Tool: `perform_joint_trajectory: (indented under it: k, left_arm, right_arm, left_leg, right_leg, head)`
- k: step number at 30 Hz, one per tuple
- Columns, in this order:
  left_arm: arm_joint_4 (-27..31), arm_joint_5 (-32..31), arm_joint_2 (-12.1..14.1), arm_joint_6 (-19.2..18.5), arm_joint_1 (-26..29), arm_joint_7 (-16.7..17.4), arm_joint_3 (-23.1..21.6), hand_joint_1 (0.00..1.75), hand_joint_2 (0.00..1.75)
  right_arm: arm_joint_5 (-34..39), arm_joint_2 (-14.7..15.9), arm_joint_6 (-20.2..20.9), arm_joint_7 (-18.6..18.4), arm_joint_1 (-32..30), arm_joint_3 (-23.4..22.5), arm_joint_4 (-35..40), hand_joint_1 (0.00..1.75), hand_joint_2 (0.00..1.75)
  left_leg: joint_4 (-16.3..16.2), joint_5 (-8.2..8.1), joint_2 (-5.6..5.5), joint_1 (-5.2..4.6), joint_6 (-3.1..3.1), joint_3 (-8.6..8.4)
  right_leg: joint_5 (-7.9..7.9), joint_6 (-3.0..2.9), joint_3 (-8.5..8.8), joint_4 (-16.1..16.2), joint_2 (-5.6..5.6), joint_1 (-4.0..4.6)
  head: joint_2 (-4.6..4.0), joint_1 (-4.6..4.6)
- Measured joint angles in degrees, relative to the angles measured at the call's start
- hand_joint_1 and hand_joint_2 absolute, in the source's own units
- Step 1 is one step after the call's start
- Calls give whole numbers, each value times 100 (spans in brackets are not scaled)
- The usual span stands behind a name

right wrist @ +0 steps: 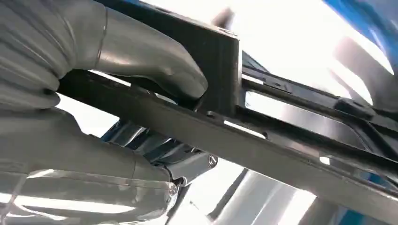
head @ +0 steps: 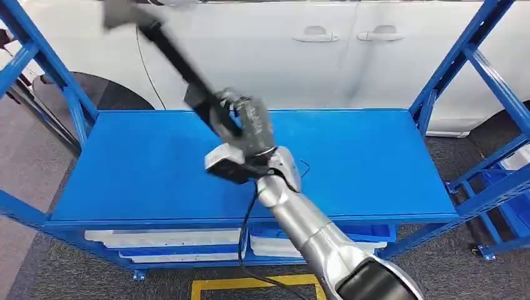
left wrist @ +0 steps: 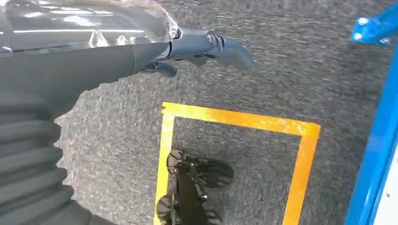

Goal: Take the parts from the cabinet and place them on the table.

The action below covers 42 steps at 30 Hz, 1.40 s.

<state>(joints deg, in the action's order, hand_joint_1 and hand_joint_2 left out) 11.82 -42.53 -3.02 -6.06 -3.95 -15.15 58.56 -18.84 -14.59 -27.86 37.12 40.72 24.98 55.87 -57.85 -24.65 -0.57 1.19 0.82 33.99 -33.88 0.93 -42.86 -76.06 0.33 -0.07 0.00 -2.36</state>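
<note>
My right hand (head: pixel 250 128) grips a long black part (head: pixel 178 59), mid-frame over the blue shelf (head: pixel 375 162), part slanting to upper left. Left hand (left wrist: pixel 206 47) hangs slack, holding nothing, above the floor.

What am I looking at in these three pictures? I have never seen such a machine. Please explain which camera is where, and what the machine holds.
This is a humanoid robot with two silver arms. The head view looks forward and down: its right hand grips a long black part above a blue shelf top, with a white car behind. White and blue bins sit below. The right wrist camera shows the same grip closely: grey fingers around the part. The left wrist camera looks down at the grey carpet with yellow tape; the left hand holds nothing.
</note>
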Motion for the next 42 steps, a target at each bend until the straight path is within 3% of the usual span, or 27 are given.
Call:
perform_joint_trajectory:
  k: [1, 2, 5, 6, 9, 11, 12, 15, 16, 17, 18, 20, 21, 22, 25, 26, 27, 28, 30, 31, 32, 33, 35, 36, 40, 41, 42]
  left_arm:
    - [0, 20, 4, 0, 13, 41, 48, 0, 175]
    - [0, 26, 11, 9, 30, 65, 81, 0, 175]
    - [0, 26, 17, 42, 41, 113, 129, 0, 175]
    - [0, 31, 13, 53, 37, 116, 142, 0, 175]
    - [0, 50, 20, 81, 40, 85, 218, 0, 175]
    - [0, 72, 29, 109, 31, 32, 253, 0, 175]
    - [0, 74, 24, 109, 29, 11, 262, 0, 175]
    - [0, 103, 46, 127, 21, 13, 315, 0, 175]
    - [0, 107, 46, 142, 25, 22, 345, 0, 175]
    - [0, 109, 46, 147, 30, 26, 365, 0, 175]
    - [0, 109, 46, 155, 29, 28, 371, 0, 175]
    - [0, 125, 52, 175, 19, 28, 378, 0, 175]
    - [0, 122, 57, 175, 5, 41, 385, 0, 175]
    - [0, 103, 55, 173, 0, 76, 398, 0, 175]
    - [0, 76, 59, 179, -10, 127, 424, 0, 175]
    - [0, 54, 52, 192, -14, 127, 439, 0, 175]
    - [0, 41, 52, 201, -31, 131, 448, 0, 175]
    - [0, 41, 52, 212, -43, 133, 457, 0, 175]
    - [0, 44, 52, 214, -38, 142, 468, 0, 175]
    - [0, 48, 52, 210, -36, 142, 483, 0, 175]
    - [0, 55, 50, 208, -35, 142, 496, 0, 175]
    - [0, 59, 46, 203, -35, 140, 500, 0, 175]
    - [0, 59, 31, 192, -36, 138, 505, 0, 175]
    - [0, 59, 26, 192, -36, 133, 505, 0, 175]
    - [0, 61, 20, 190, -29, 124, 511, 0, 175]
    - [0, 63, 17, 188, -16, 122, 513, 0, 175]
    - [0, 68, 11, 181, -13, 120, 516, 0, 175]
  right_arm:
    - [542, 124, 147, 91, -212, -118, 728, 175, 175]
    - [877, 228, 315, 141, -394, -204, 1315, 175, 175]
    - [1439, 487, 752, 251, -816, -389, 3010, 175, 175]
    - [1579, 568, 907, 277, -926, -426, 3483, 175, 175]
    - [1886, 720, 1260, 306, -1298, -478, 4509, 175, 175]
    - [2079, 782, 1603, 308, -1520, -485, 5074, 175, 175]
    - [2160, 797, 1788, 308, -1596, -478, 5244, 175, 175]
    - [2354, 854, 2282, 312, -1929, -432, 5576, 175, 175]
    - [2354, 878, 2396, 310, -2066, -415, 5639, 175, 175]
    - [2339, 902, 2439, 301, -2181, -395, 5687, 175, 175]
    - [2319, 931, 2485, 299, -2275, -356, 5733, 175, 175]
    - [2319, 968, 2616, 299, -2424, -310, 5794, 175, 175]
    - [2290, 979, 2682, 299, -2488, -288, 5798, 175, 175]
    - [2260, 1003, 2755, 299, -2552, -258, 5794, 175, 175]
    - [2150, 1051, 2835, 282, -2709, -183, 5733, 175, 175]
    - [2105, 1062, 2813, 282, -2741, -161, 5704, 175, 175]
    - [2085, 1064, 2793, 279, -2774, -148, 5676, 175, 175]
    - [2085, 1083, 2789, 279, -2794, -129, 5637, 175, 175]
    - [2094, 1119, 2791, 279, -2868, -80, 5516, 175, 175]
    - [2131, 1140, 2847, 279, -2918, -59, 5410, 175, 175]
    - [2146, 1162, 2903, 266, -2948, -37, 5315, 175, 175]
    - [2164, 1182, 2940, 257, -2960, -15, 5238, 175, 175]
    - [2188, 1208, 2992, 249, -2960, 42, 5112, 175, 175]
    - [2197, 1215, 2998, 249, -2953, 68, 5073, 175, 175]
    - [2201, 1239, 3003, 247, -2953, 112, 4933, 175, 175]
    - [2201, 1239, 3040, 205, -2951, 125, 4907, 175, 175]
    - [2221, 1241, 3075, 187, -2926, 145, 4880, 175, 175]
  left_leg:
    - [-5, -5, -22, -8, 6, -3]
    - [-12, -13, -32, -15, 13, -8]
    - [-25, -53, -40, -57, 1, -38]
    - [-38, -69, -39, -98, -24, -32]
    - [-9, -95, -13, -73, -94, -56]
    - [-55, -160, 4, -83, -149, -69]
    - [-261, -331, 20, -93, -172, 6]
    - [-1503, -970, 22, -62, -243, 540]
    - [-1759, -1030, 23, -58, -256, 646]
    - [-1702, -941, 23, -56, -258, 602]
    - [-1372, -736, 23, -55, -247, 431]
    - [-309, -249, 23, -58, -205, -136]
    - [35, -294, 22, -65, -160, -296]
    - [43, -200, 13, -98, -134, -284]
    - [18, -158, 9, -112, -56, -244]
    - [70, -88, 29, -45, -7, -237]
    - [76, -49, 35, -47, 19, -196]
    - [74, -12, 38, -47, 64, -141]
    - [70, 67, 46, -54, 65, -16]
    - [63, 114, 47, -54, 59, 51]
    - [56, 156, 48, -53, 51, 110]
    - [47, 194, 48, -53, 38, 170]
    - [3, 262, 41, -53, 2, 293]
    - [-33, 291, 38, -52, -26, 328]
    - [17, 452, 29, -52, -187, 349]
    - [34, 505, 19, -56, -235, 366]
    - [-49, 339, 23, -22, -245, 421]
  right_leg:
    - [27, -7, -70, -119, -1, 0]
    - [184, -23, -5, 52, -1, 1]
    - [932, -165, 698, 1558, -8, 44]
    - [858, -180, 785, 1730, -26, 69]
    - [869, -185, 783, 1760, -20, 82]
    - [911, -235, 843, 1856, -31, -2]
    - [908, -268, 862, 1868, -29, -9]
    - [913, -285, 873, 1855, -43, -1]
    - [912, -286, 868, 1847, -42, 1]
    - [912, -285, 867, 1839, -41, 3]
    - [912, -285, 864, 1828, -38, 5]
    - [908, -277, 865, 1806, -32, 11]
    - [915, -262, 860, 1802, -33, 14]
    - [927, -217, 845, 1780, -30, 60]
    - [988, -123, 834, 1808, -26, 37]
    - [953, -84, 808, 1778, -24, 53]
    - [790, -54, 757, 1675, -18, 32]
    - [484, -33, 634, 1368, -22, 17]
    - [-83, 12, 325, 450, -22, -20]
    - [-210, 27, 246, 111, -23, -30]
    - [-175, 35, 291, 44, -24, -38]
    - [-27, 38, 457, 223, -26, -51]
    - [377, 17, 1128, 1205, -29, -68]
    - [328, -7, 1459, 1735, -27, -66]
    - [391, -130, 1422, 1818, -11, 23]
    - [472, -191, 1387, 1866, -17, -18]
    - [545, -246, 1340, 1877, -53, -32]
  head:
    - [0, 0]
    - [0, 0]
    - [0, 0]
    - [0, 0]
    - [0, 0]
    - [-2, 0]
    - [0, -2]
    - [0, -2]
    - [0, -2]
    - [0, -2]
    - [-2, -2]
    - [0, -2]
    - [0, -2]
    - [0, 0]
    - [0, 0]
    - [0, 0]
    - [0, 0]
    - [0, 0]
    - [0, 0]
    - [0, 0]
    - [-2, 0]
    - [0, 0]
    - [-2, 0]
    - [-2, 0]
    - [0, 2]
    - [0, 2]
    - [0, 2]
